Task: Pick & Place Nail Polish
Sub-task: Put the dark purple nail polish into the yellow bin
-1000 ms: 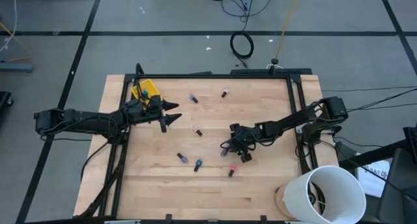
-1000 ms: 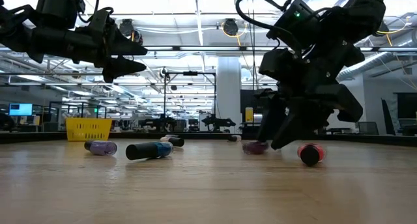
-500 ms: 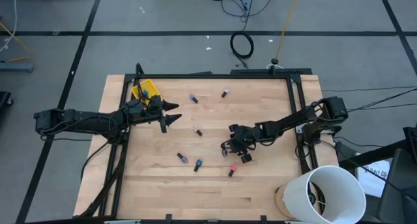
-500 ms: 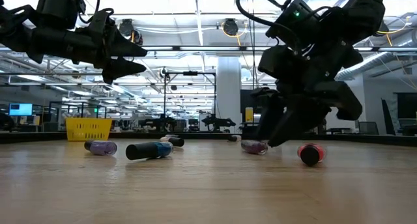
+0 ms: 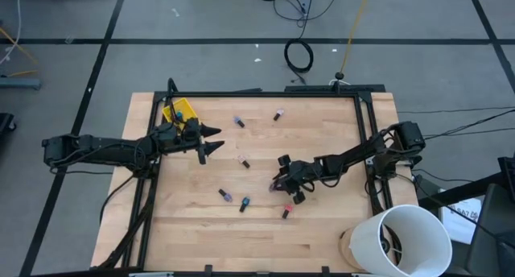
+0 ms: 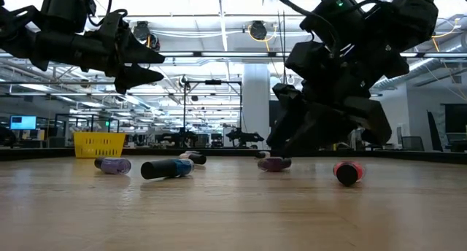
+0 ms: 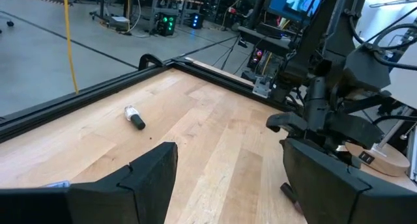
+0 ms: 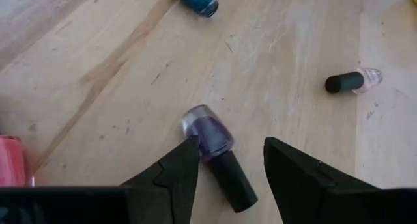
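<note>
A grey floor (image 5: 201, 68) crossed by dark lines surrounds the wooden table (image 5: 322, 237); a black cable coil (image 5: 298, 56) lies beyond its far edge.

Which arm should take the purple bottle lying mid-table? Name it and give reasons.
Right. The right gripper hangs open directly over the purple bottle, which lies between its fingers. The left gripper waits open near the yellow bin, far off.

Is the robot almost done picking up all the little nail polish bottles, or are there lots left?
Lots left. One looks put away already: the yellow bin shows a teal bottle inside from above. Right now the right claw is open, low over a purple nail polish bottle lying between its fingers, not gripped. The left claw is open, waiting beside the bin. About seven bottles lie scattered on the table.
</note>
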